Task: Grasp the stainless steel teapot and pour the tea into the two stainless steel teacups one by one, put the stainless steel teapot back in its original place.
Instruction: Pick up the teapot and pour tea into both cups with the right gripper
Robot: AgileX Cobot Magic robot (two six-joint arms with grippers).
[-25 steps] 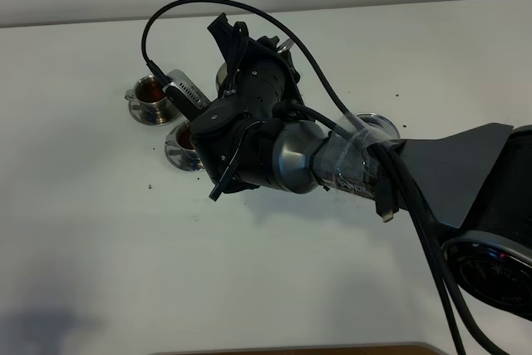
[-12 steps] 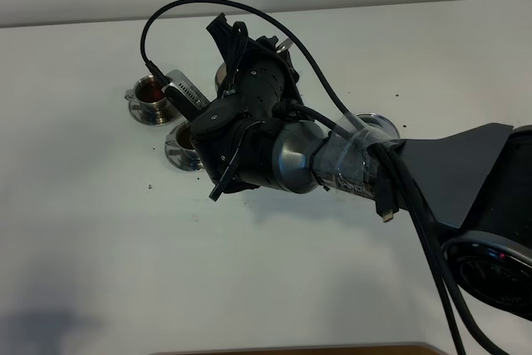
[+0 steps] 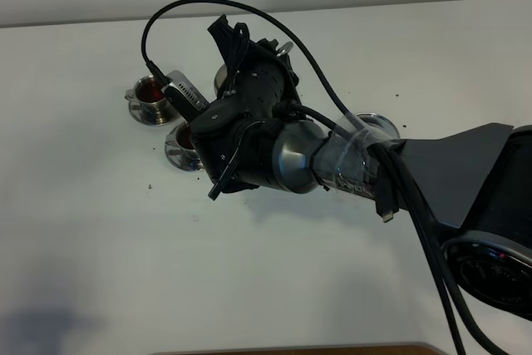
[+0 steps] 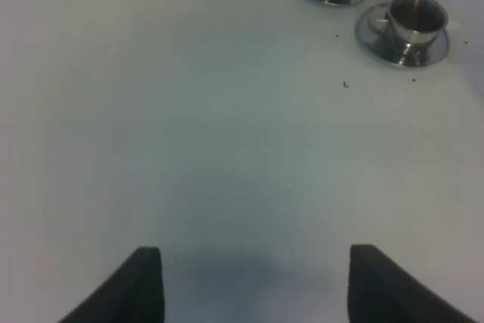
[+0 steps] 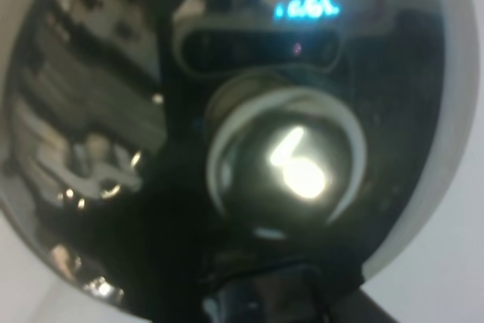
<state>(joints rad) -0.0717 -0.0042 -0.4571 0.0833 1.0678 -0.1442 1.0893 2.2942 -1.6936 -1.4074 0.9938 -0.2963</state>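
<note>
Teapot (image 5: pixel 227 134), no legible markings

From the high camera, the black right arm (image 3: pixel 274 151) hides nearly all of the shiny bulbous steel teapot (image 3: pixel 223 79) and half of the nearer small steel teacup (image 3: pixel 181 140). The right wrist view fills with the teapot's blurred lid, and the right tool's dark fingers show only as a blur at the bottom edge. The left tool (image 4: pixel 255 281) is cut off by the frame's edge.
</note>
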